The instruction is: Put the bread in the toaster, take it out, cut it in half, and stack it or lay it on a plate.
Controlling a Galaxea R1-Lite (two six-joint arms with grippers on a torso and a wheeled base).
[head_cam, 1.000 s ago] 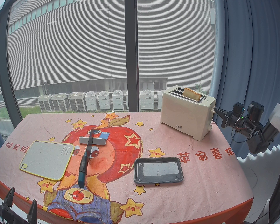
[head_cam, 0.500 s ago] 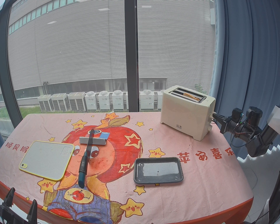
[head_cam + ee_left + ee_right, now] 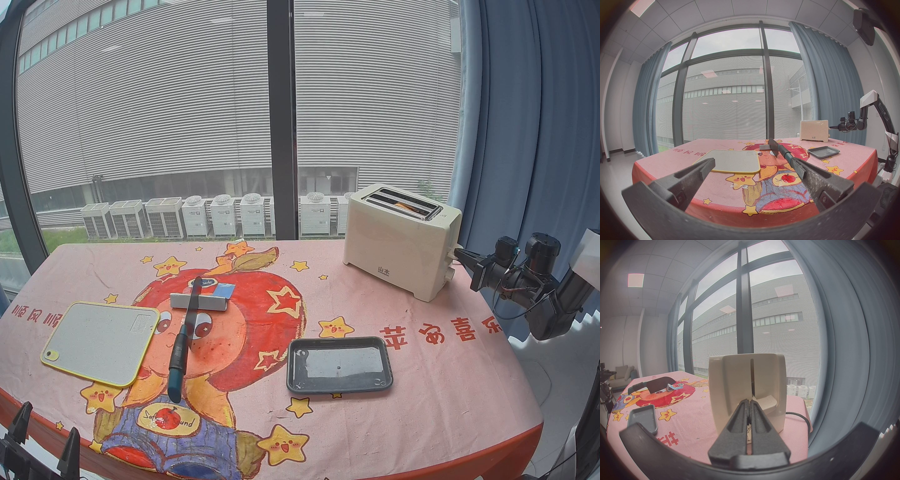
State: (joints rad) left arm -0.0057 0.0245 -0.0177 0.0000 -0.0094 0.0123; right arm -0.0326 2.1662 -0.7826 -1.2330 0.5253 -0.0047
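Right gripper (image 3: 749, 403), fingers pressed together and holding nothing, sits at the cream lever tab (image 3: 767, 402) on the end of the cream two-slot toaster (image 3: 400, 250); it is a little lower than a second ago

Golden-brown bread slice (image 3: 406, 205), which stood well proud of the slot a second ago, is now sunk, with only a sliver of its top edge showing. Reads as lever pushed down and toasting begun; lifting out, cutting and plating are all still to do

Left gripper (image 3: 753, 162), fingers wide apart and empty, hangs off the near left corner of the pink cartoon-print tabletop (image 3: 437, 387)

Edges: toaster stands at the far right corner, near the blue curtain (image 3: 531, 125), with a black power cord (image 3: 800, 418) trailing by the tabletop's edge. Right arm works from outside that edge, so it has little side room

Open room: bare cloth between toaster and black rectangular plate (image 3: 340, 341). White cutting board with yellow rim (image 3: 100, 340) and teal-handled knife (image 3: 181, 350) lie well apart to the left
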